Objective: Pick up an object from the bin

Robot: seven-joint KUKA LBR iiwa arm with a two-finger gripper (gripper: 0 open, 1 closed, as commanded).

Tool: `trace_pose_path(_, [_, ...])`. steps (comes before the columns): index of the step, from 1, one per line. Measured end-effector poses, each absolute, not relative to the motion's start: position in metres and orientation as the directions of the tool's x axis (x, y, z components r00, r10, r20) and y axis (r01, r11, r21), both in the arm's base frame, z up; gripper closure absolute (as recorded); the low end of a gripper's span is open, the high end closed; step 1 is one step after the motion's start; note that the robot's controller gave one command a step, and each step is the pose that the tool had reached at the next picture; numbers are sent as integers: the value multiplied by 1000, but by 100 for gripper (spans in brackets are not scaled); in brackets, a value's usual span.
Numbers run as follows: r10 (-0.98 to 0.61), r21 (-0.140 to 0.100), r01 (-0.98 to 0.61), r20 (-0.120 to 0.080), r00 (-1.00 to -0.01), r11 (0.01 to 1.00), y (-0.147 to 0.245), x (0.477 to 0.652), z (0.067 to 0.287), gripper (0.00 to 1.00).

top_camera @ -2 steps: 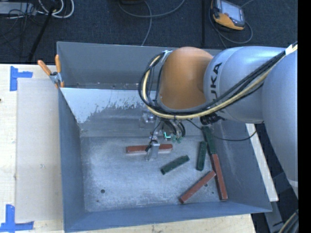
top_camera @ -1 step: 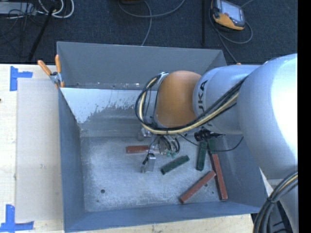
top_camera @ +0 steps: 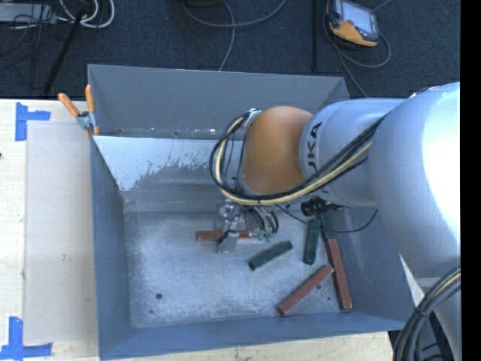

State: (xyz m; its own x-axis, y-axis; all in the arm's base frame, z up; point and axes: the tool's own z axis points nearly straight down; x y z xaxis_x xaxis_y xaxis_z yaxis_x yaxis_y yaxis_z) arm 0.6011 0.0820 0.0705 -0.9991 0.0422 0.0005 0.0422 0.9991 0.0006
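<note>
Reaching in over the right-hand edge of the grey bin [top_camera: 161, 284], the big white arm [top_camera: 391, 171] covers much of that side. Its orange wrist cover [top_camera: 274, 153] and looped cables hang above the middle of the floor. From where I stand, the biggest loose things lie toward the near right corner: two long reddish-brown bars, one slanted bar [top_camera: 304, 289] and one wall-side bar [top_camera: 340, 273] running along the right wall. Next in size come two dark green pieces, a flat green block [top_camera: 270, 254] just right of centre and a narrower green strip [top_camera: 310, 243] partly under the arm's cables. Smallest is the short reddish stick [top_camera: 207, 236], lying crosswise near the centre of the floor, well apart from the left wall. The pincer [top_camera: 228, 232] sits low at that stick's right-hand part, touching it or very nearly. I cannot tell whether it is released or clenched, so I would not say it has the stick. My worry is that the stick lies flat, so a pinch set toward one end could let it swing and slip out on the lift. The flat green block is near enough that a sideways nudge might knock it, and coming down too far would press against the bin floor.
</note>
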Motion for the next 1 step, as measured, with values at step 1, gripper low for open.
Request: trace_pose_path(1, [15,3,15,-8,-1000,1000,130,594,215,100])
